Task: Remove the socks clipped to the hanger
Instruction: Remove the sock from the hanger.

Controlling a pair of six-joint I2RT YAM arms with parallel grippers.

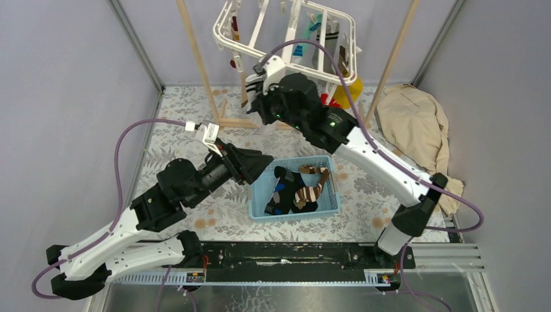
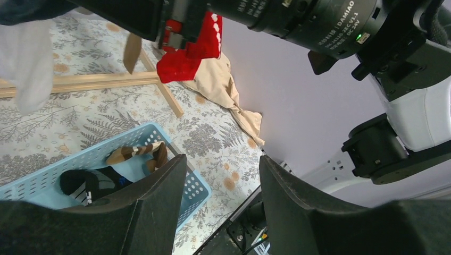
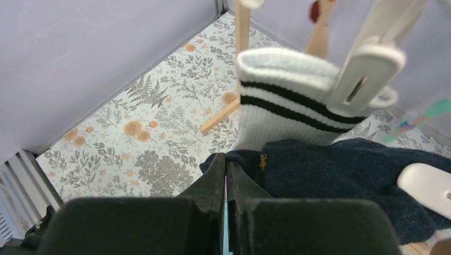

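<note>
Right wrist view shows the right gripper pinched shut on the edge of a soft, light navy sock hanging from the hanger, best held near its clip; left gripper half open, empty.

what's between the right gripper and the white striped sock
A navy sock, by the right gripper and below the white striped sock; right wrist view.
</note>
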